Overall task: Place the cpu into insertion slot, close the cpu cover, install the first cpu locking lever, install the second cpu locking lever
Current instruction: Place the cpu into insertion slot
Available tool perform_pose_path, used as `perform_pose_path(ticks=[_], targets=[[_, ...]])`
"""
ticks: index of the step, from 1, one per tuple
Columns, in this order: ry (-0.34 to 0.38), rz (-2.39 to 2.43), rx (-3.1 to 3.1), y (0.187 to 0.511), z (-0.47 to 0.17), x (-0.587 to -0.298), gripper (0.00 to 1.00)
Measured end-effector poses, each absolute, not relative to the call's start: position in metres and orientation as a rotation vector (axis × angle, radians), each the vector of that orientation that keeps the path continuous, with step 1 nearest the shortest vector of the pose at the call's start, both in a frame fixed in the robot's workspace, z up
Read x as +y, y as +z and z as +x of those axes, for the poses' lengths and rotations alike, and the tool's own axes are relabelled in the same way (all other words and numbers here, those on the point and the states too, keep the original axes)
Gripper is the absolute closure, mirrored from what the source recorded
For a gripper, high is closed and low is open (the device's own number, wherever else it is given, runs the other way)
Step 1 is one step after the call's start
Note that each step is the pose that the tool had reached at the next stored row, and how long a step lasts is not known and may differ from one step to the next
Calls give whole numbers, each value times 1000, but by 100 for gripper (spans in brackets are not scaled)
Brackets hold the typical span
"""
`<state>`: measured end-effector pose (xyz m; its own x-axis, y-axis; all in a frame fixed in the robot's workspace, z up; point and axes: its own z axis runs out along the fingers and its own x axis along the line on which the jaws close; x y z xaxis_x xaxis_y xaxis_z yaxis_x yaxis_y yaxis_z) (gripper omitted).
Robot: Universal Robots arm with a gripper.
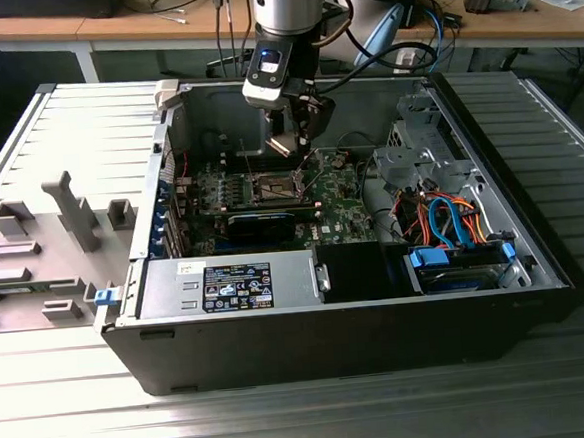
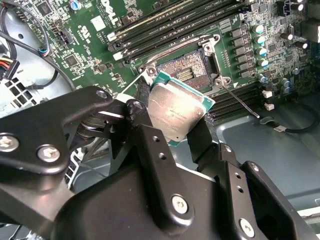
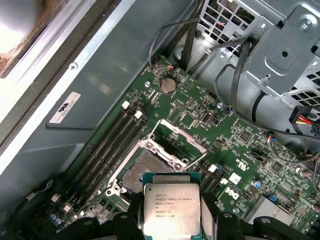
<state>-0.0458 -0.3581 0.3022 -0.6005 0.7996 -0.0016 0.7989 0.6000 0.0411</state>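
My claw (image 2: 170,125) is pinched in on two opposite edges of the cpu (image 2: 177,110), open no wider than the chip itself, and both wrist views show the silvery top facing the cameras with the black fingers (image 3: 125,222) on either side. The chip hangs clear of the board, touching nothing but me. Just beyond it lies the insertion slot (image 3: 145,172), its dark centre bare inside the metal rim, so I judge the first step is the one in hand: the cpu is carried and poised over the socket, not yet seated. At the slot's far edge the cpu cover (image 3: 182,136) stands tipped up on its hinge, with green board visible through its window, and in the second wrist view a thin locking lever (image 2: 240,100) juts free from a corner of the socket; cover and levers look untouched. Seating the chip would call for squaring its edges to the rim and going down flat and gently, as a tilted corner could catch. I cannot tell from here how level I hold it. The long memory slots (image 3: 107,145) run beside the socket. Further off, the exterior view shows the motherboard (image 1: 341,201) on the floor of the open computer case (image 1: 329,322), which sits mid-bench on the ribbed metal bench (image 1: 285,410), with my arm reaching in over its far wall.
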Motion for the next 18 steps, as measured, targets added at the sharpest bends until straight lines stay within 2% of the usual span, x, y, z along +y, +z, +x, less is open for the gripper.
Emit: perform_pose_path(ticks=[18], targets=[[55, 1472, 2751, 301, -46, -358, 45]])
